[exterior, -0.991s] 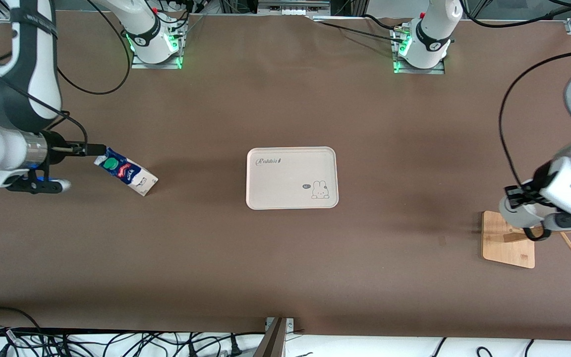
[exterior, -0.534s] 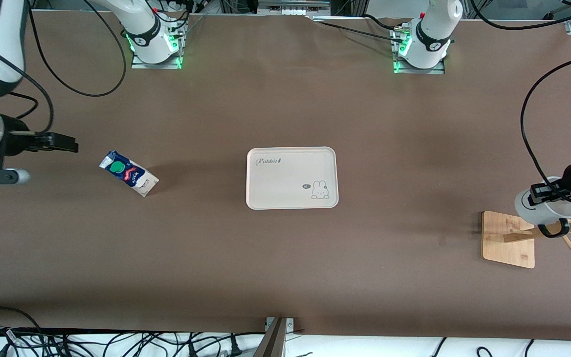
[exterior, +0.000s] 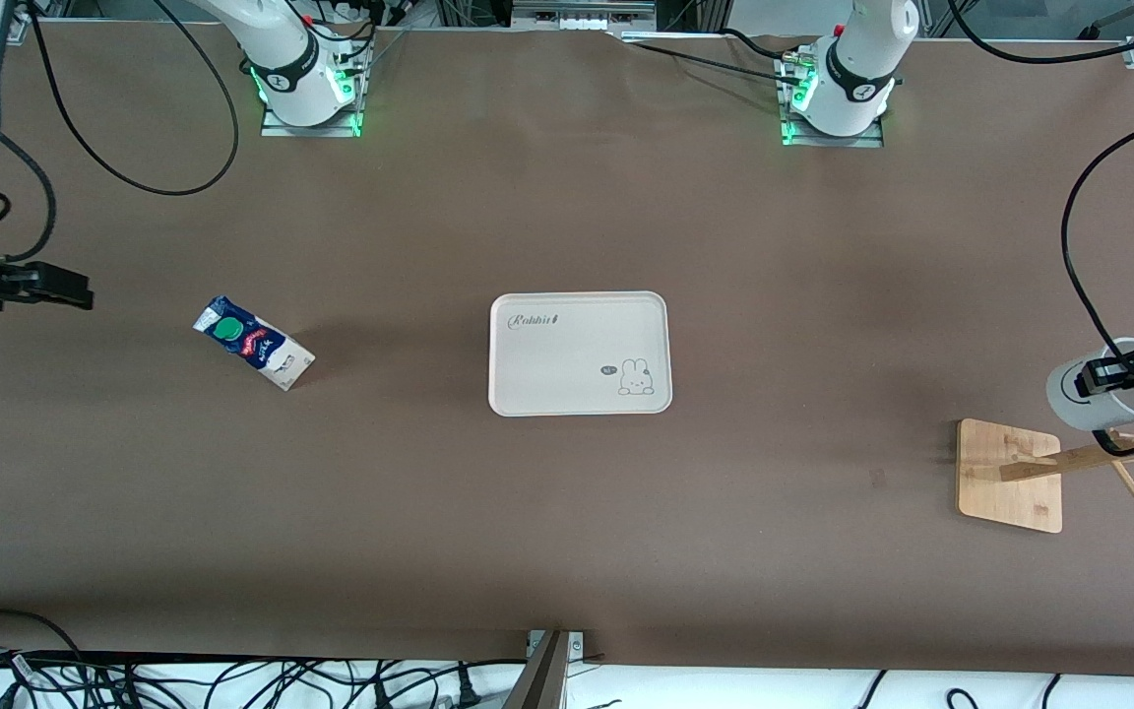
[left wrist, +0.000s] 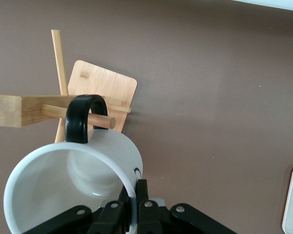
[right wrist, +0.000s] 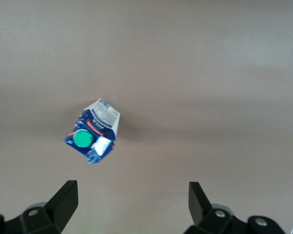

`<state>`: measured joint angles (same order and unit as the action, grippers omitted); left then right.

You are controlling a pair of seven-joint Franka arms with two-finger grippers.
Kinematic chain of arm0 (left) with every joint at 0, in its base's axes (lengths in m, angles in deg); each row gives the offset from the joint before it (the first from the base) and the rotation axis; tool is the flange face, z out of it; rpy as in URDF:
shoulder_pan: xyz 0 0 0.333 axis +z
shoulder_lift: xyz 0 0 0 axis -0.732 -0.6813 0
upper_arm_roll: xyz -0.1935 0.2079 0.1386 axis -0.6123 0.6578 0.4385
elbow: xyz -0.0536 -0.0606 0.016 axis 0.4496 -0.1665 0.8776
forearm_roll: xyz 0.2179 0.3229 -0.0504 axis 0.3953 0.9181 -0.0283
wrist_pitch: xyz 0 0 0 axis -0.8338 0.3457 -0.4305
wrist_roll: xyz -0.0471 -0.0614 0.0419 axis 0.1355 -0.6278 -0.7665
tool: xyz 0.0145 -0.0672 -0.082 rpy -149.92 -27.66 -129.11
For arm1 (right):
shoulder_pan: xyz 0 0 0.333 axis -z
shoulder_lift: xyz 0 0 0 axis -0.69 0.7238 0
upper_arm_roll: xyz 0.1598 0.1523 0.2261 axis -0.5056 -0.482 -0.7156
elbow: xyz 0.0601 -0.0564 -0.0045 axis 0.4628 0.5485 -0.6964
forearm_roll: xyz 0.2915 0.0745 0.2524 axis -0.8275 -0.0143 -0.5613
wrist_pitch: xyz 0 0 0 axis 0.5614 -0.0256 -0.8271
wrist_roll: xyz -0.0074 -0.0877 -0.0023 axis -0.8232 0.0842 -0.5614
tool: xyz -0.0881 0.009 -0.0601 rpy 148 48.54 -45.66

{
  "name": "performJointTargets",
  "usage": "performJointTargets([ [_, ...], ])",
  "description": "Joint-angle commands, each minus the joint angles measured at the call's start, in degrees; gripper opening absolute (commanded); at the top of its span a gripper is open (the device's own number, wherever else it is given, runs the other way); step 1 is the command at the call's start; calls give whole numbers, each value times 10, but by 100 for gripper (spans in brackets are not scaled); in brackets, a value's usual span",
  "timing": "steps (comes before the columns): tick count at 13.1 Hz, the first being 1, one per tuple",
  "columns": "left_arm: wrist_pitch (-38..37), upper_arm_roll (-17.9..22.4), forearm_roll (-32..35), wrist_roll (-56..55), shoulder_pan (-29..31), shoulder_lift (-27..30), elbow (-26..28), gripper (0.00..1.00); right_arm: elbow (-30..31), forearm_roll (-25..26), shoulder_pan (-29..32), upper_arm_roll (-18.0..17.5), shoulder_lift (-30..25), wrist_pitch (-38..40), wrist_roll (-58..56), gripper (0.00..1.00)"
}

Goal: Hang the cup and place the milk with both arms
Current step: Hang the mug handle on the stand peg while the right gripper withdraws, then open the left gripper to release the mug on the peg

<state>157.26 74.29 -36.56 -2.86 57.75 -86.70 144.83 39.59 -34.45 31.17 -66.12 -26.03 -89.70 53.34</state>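
1. Nearest the front camera among your things, the wooden rack [exterior: 1010, 476] stands by the corner of the surface [exterior: 567, 551] at the left arm's end; its flat base sits on the surface and a post with pegs [left wrist: 78, 116] leans out over it.
2. Over that rack you have the left gripper [exterior: 1108, 377], its fingers [left wrist: 142, 204] pinched narrow on the rim of the cup [exterior: 1103, 399]. In the left wrist view the white wall of the cup [left wrist: 73, 190] sits between the two fingers, the mouth faces the camera, and the black loop handle [left wrist: 83, 114] has a peg passing through it.
3. In the middle of the surface you see the pale tray [exterior: 580, 353] with a rabbit drawing and the word "Rabbit"; it lies flat, well apart from the rack and from the milk.
4. Toward the right arm's end, the milk [exterior: 252, 342] rests tilted on the surface, green cap [right wrist: 82, 139] up, at about the same depth as the tray. Nothing touches it.
5. Your right gripper [exterior: 45, 287] hangs over the surface's edge at the right arm's end, apart from the milk. The right wrist view shows its fingers [right wrist: 63, 202] spread wide with the milk [right wrist: 94, 130] between and clear of them.
6. Farthest, both arm bases [exterior: 306, 89] stand along the edge away from the camera.
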Motion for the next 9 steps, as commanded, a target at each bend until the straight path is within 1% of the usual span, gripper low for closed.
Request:
performJointTargets([
  [1, -10, -6, -5, 12, 10, 1, 4, 0, 25, 56, 119, -130, -39, -12, -11, 100],
  [2, -20, -5, -2, 11, 10, 1, 4, 8, 37, 52, 122, -132, -49, -7, -14, 100],
  [3, -33, -5, 2, 11, 10, 0, 4, 75, 56, 49, 124, -132, -57, -4, -34, 100],
  [4, -35, -5, -2, 13, 10, 0, 5, 100, 87, 50, 124, -133, -79, -10, -76, 100],
  [5, -35, -6, 2, 11, 9, 0, 4, 100, 109, 57, 123, -134, -86, -36, -108, 100],
  [6, -36, -10, 3, 11, 7, 2, 4, 100, 112, 57, 121, -134, -88, -61, -123, 100],
  [8, -38, -14, 4, 11, 3, 6, 3, 100, 111, 53, 119, -134, -98, -53, -120, 100],
  [9, -39, -22, 4, 11, 3, 9, 1, 100, 110, 52, 122, -130, -98, -30, -125, 100],
])
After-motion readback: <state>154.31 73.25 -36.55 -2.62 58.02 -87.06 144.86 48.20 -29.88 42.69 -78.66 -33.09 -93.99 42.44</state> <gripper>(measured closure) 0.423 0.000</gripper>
